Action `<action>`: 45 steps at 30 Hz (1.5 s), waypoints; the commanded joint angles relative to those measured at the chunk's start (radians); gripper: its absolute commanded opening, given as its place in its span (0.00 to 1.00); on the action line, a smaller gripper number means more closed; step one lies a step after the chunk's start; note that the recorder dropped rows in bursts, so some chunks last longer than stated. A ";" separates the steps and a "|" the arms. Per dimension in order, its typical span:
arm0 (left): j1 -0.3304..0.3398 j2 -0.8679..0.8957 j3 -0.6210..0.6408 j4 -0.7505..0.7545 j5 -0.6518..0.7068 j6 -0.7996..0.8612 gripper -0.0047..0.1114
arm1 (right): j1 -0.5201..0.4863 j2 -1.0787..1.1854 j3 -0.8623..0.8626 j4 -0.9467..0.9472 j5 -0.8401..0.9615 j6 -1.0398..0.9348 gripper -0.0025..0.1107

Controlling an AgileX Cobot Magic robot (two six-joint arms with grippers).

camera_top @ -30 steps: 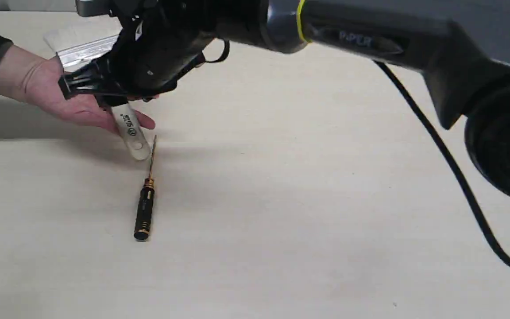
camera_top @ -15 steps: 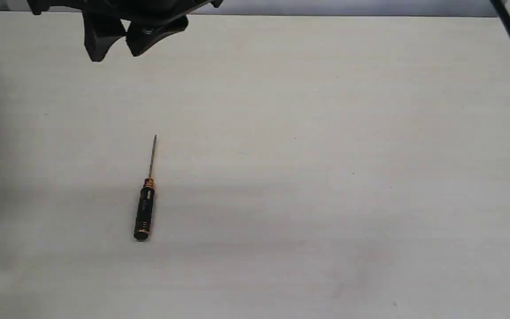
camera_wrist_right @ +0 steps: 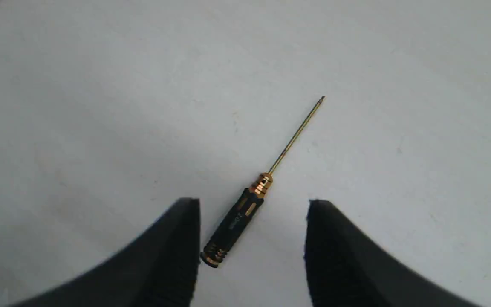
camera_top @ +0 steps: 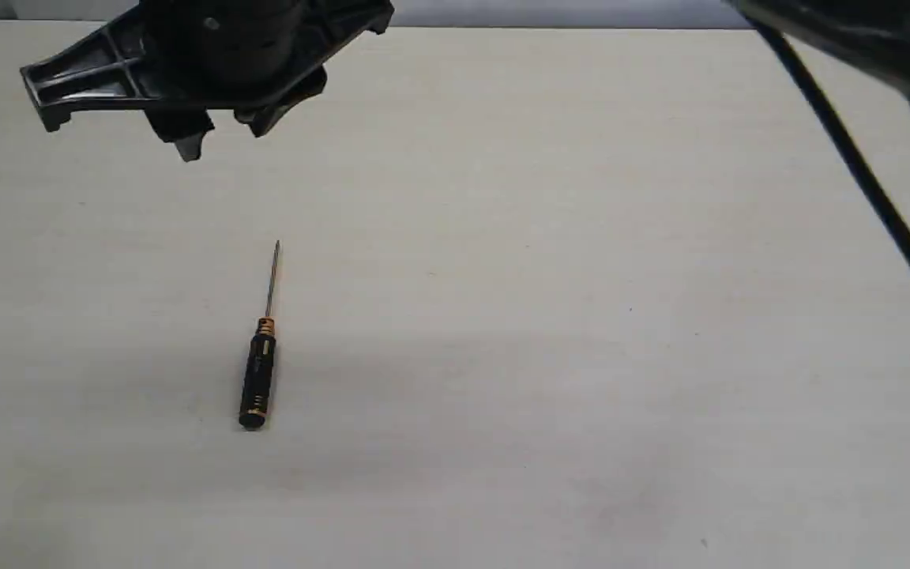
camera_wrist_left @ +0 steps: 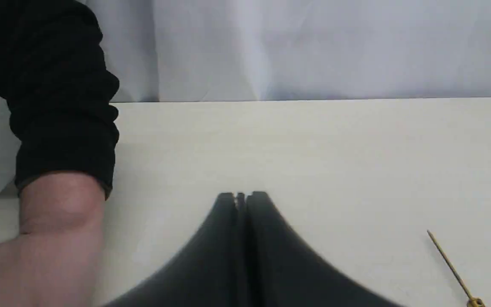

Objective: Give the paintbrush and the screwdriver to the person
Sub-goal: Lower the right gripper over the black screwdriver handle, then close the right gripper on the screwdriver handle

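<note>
Pale tabletop [camera_top: 581, 316]: screwdriver [camera_wrist_right: 237, 221] flat, handle framed between wide right jaws hovering above; left jaws pressed together.

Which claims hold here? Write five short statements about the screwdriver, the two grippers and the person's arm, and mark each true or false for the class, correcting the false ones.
1. The screwdriver lies flat on the table. True.
2. The right gripper is shut on the screwdriver. False: its jaws stand open, and the screwdriver lies on the table, ungripped.
3. The left gripper is shut with nothing in it. True.
4. The paintbrush lies beside the screwdriver. False: no paintbrush shows in any view.
5. The person's forearm is bare below a dark sleeve. True.
</note>
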 commanded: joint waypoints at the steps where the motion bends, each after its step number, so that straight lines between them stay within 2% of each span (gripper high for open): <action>1: -0.008 -0.002 0.002 0.000 -0.006 -0.002 0.04 | 0.000 0.038 0.001 -0.026 0.013 0.045 0.40; 14: -0.008 -0.002 0.002 0.000 -0.006 -0.002 0.04 | 0.000 0.267 0.001 0.101 0.013 0.045 0.40; 19: -0.008 -0.002 0.002 -0.005 -0.005 -0.002 0.04 | 0.000 0.304 0.001 0.140 0.013 0.039 0.51; 32: -0.008 -0.002 0.002 -0.005 -0.005 -0.002 0.04 | 0.000 0.411 0.001 0.141 -0.070 0.051 0.50; 35: -0.008 -0.002 0.002 -0.005 -0.005 -0.002 0.04 | 0.000 0.432 0.001 0.145 -0.068 0.051 0.42; 41: -0.008 -0.002 0.002 -0.005 -0.005 -0.002 0.04 | 0.000 0.439 0.001 0.134 -0.029 0.037 0.11; 43: -0.008 -0.002 0.002 -0.005 -0.005 -0.002 0.04 | 0.000 0.439 -0.001 0.136 -0.026 0.035 0.06; 45: -0.008 -0.002 0.002 -0.003 -0.005 -0.002 0.04 | 0.000 0.432 -0.001 0.154 -0.026 0.016 0.06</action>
